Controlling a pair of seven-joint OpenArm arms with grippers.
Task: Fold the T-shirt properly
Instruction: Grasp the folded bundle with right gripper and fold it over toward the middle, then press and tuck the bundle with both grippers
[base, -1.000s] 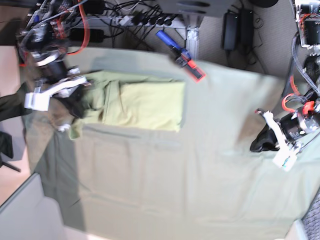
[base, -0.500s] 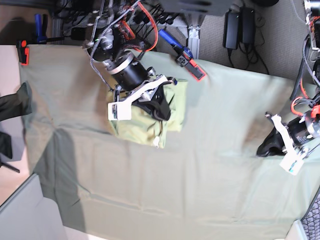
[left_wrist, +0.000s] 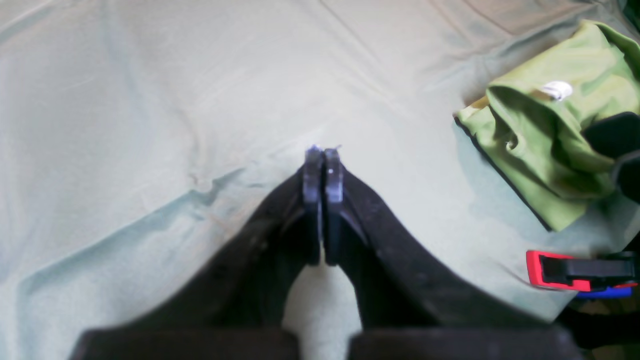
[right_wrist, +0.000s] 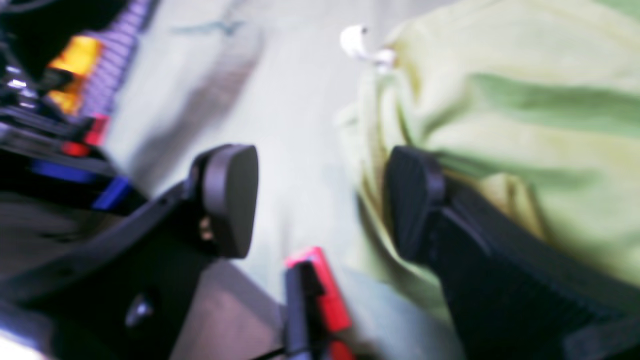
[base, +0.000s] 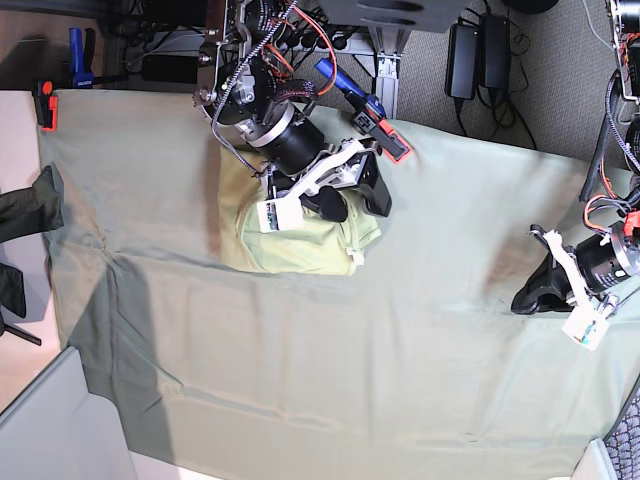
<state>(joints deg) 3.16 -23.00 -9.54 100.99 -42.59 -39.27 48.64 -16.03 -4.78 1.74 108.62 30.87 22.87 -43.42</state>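
Note:
The pale yellow-green T-shirt (base: 295, 245) lies folded into a small bundle on the sheet, left of the middle. It also shows in the left wrist view (left_wrist: 540, 145) and the right wrist view (right_wrist: 525, 100). My right gripper (base: 352, 200) is open over the shirt's right edge. In the right wrist view my right gripper (right_wrist: 320, 200) has one pad against the shirt's edge and the other over the bare sheet, holding nothing. My left gripper (base: 530, 295) is shut and empty, high over the sheet at the far right; in its own view the left gripper (left_wrist: 322, 165) has its jaws pressed together.
A dull grey-green sheet (base: 400, 360) covers the table. A red and blue clamp (base: 375, 125) holds its back edge beside the right gripper, and also shows in the wrist views (left_wrist: 560, 270) (right_wrist: 320, 295). Another clamp (base: 45, 105) sits at the back left. A dark garment (base: 30, 205) hangs at the left edge.
My right arm has swung right across the shirt, carrying cloth over into a smaller fold, and its gripper now stands open at the shirt's right edge. The left arm has barely moved.

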